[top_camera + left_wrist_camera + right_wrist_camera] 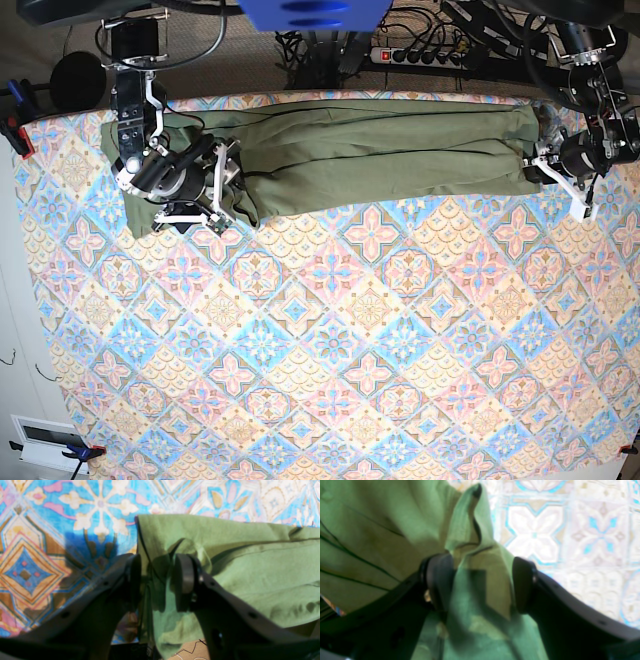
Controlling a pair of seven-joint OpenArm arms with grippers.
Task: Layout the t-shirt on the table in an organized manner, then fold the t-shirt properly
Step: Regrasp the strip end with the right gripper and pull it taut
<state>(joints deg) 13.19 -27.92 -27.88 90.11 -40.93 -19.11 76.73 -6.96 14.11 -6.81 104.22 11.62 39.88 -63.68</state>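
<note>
Green t-shirt (382,530) folds blur between right claw (482,582) pads.

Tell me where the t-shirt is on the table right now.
In the base view the t-shirt lies stretched along the table's far edge, the right gripper at its left end and the left gripper at its right end.

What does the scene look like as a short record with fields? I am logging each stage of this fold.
garment: t-shirt, olive green, folded into a long band
place: far edge of the table
left gripper: at one end of the band, fabric between its fingers, gap showing
right gripper: at the other end, jaws wide, a bunched fold between them
held or not: not held by the right, cannot tell for the left
stage: band made, not yet folded short
</note>
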